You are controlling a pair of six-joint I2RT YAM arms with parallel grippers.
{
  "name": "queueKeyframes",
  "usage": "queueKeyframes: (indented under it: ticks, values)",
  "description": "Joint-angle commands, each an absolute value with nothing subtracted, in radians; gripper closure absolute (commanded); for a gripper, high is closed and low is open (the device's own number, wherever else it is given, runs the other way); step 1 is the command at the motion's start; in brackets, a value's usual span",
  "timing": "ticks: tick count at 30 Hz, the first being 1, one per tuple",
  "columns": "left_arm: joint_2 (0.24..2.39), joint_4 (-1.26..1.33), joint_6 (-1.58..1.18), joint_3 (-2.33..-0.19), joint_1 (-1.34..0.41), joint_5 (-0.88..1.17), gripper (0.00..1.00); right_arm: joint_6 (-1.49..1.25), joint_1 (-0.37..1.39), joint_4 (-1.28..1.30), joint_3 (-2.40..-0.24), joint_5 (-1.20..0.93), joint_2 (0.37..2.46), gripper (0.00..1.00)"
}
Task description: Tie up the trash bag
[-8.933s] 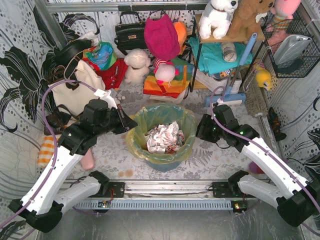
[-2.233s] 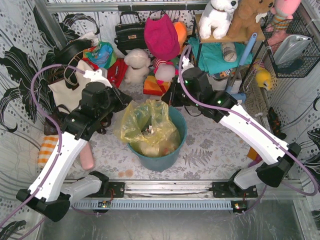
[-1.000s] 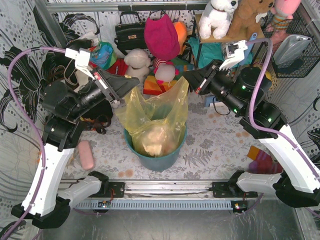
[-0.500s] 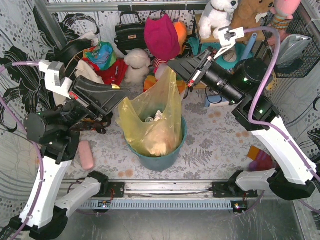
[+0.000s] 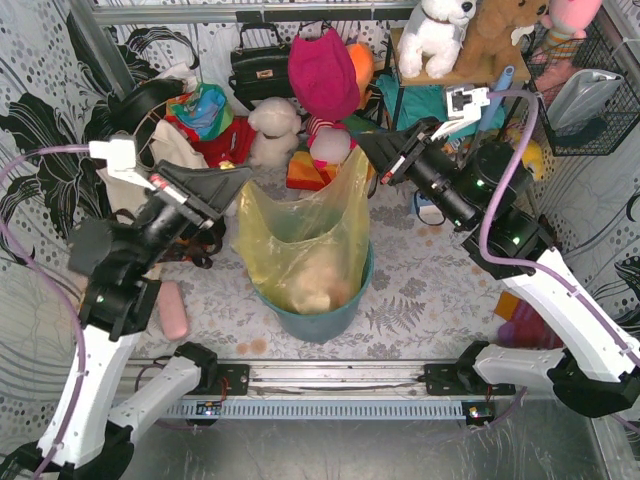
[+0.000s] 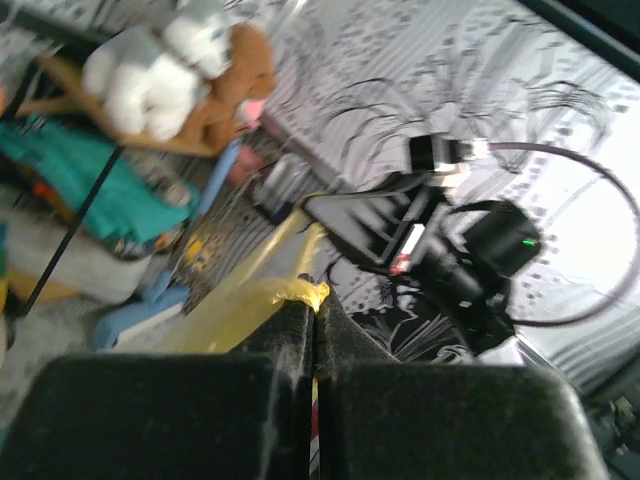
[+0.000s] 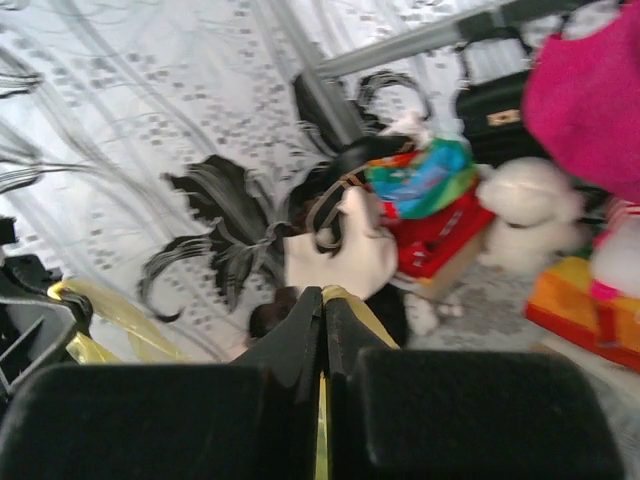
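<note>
Two claws hold the trash bag [image 5: 300, 235] up by its top edge, one at each side. From the top view we see the whole bag. Its mouth is pulled out wide between the left claw [image 5: 243, 177] and the right claw [image 5: 362, 141]. Its bottom sits down inside the blue bucket [image 5: 340, 312]. A pale lump [image 5: 312, 285] shows through the yellow plastic low down. The wrist views do not show the bucket or the bottom of the bag, but they show the pinch up close.

In the left wrist view the two black fingers [image 6: 285, 340] are pressed tight together, with a small fold of yellow plastic squeezed at their tips. From there the bag's edge runs away toward the right claw across from it. In the right wrist view the fingers [image 7: 295, 335] are pressed flat together too, and a thin strip of yellow is caught in the crack between them. At the left edge of that view we see the left claw with more yellow bag beside it. So each claw is closed hard on the bag's rim, and the bag hangs below and between them.

We see a small red and white sticker [image 6: 404, 247] on the right claw, but it is too blurry for us to read
</note>
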State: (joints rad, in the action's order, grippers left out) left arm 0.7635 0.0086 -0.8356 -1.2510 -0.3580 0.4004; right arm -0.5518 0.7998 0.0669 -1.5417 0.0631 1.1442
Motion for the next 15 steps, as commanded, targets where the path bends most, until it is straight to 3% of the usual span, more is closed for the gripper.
queueKeyframes:
  ticks: [1, 15]
  values:
    - [0.840, -0.090, -0.822, -1.199, -0.354, 0.332, 1.00, -0.459, 0.796, 0.112, -1.553, 0.299, 1.137, 1.00]
    - [1.176, 0.034, -0.810, -1.401, -0.354, 0.531, 1.00, -0.147, 0.796, 0.201, -1.802, 0.567, 1.187, 1.00]
